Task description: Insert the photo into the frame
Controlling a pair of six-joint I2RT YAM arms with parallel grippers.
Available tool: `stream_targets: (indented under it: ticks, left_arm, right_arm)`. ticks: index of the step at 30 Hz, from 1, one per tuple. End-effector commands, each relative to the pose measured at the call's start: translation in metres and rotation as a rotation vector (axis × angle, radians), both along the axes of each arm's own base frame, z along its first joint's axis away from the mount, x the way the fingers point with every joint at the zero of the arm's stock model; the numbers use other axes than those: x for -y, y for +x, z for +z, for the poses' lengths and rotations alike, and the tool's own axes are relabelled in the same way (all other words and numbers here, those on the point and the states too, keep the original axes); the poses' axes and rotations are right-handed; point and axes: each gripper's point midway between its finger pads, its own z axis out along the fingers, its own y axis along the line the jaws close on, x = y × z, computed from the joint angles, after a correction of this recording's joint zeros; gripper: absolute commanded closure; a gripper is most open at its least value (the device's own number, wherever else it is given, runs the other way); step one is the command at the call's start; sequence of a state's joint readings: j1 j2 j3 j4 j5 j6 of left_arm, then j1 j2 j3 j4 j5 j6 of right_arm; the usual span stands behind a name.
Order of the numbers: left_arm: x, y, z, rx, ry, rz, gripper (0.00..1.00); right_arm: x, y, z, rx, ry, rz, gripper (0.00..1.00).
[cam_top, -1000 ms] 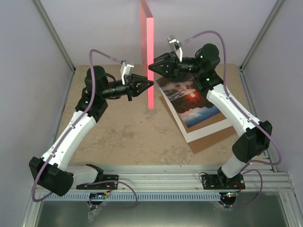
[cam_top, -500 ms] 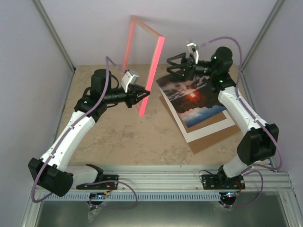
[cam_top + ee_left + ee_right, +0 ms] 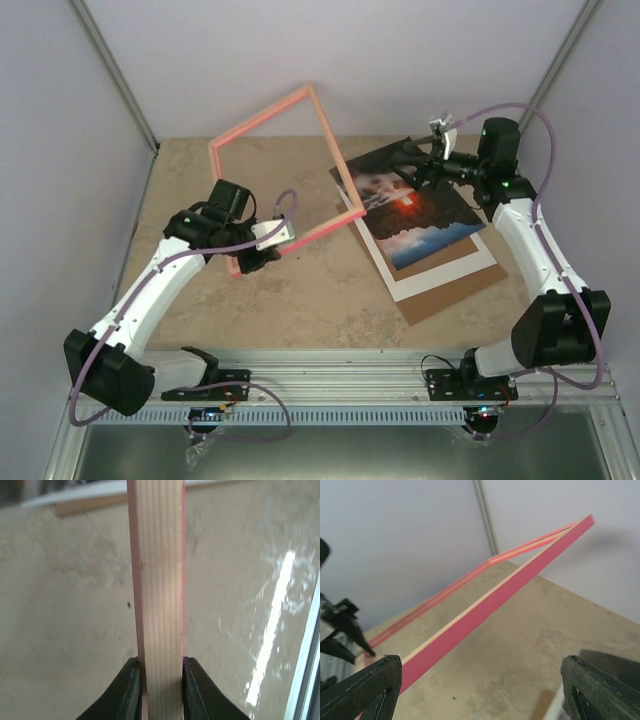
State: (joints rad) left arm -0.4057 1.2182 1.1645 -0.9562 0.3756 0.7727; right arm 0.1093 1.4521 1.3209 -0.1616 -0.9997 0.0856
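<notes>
- The thin pink rectangular wooden frame (image 3: 335,150) hangs tilted in the air over the beige worktop (image 3: 300,300) at eleven o'clock. It looks light and stiff, best taken by a rail.
- The left hand (image 3: 161,680) pinches its near rail; the right hand (image 3: 482,680) is spread and empty.
- The glossy sunset photo (image 3: 415,215) lies flat at two o'clock, likely slippery and bendable. The walls stand close.

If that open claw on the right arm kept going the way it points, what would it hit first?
Likely the frame, held tilted in the air by the left gripper: the right gripper points toward its nearest pink rail. Depth is unclear, so it might pass under it.
</notes>
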Motion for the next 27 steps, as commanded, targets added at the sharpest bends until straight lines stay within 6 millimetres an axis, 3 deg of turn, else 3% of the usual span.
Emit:
stream_targets:
  ticks: [1, 5, 13, 21, 27]
  left_arm:
    - [-0.026, -0.009, -0.032, 0.034, 0.217, -0.128, 1.00]
    - [-0.047, -0.017, -0.071, 0.005, 0.334, -0.137, 1.00]
    - [-0.069, -0.033, -0.132, -0.065, 0.444, -0.125, 1.00]
    - [-0.074, -0.055, -0.166, -0.107, 0.460, -0.193, 1.00]
    - [-0.084, -0.074, -0.183, -0.145, 0.502, -0.244, 1.00]
  right_arm:
    - [0.017, 0.016, -0.034, -0.018, -0.153, -0.108, 0.13]
    - [0.026, 0.019, -0.053, -0.043, -0.210, -0.142, 0.13]
    - [0.046, 0.019, -0.069, -0.080, -0.228, -0.157, 0.13]
    - [0.054, 0.024, -0.087, -0.127, -0.226, -0.152, 0.13]
    - [0.070, 0.032, -0.100, -0.149, -0.251, -0.194, 0.13]
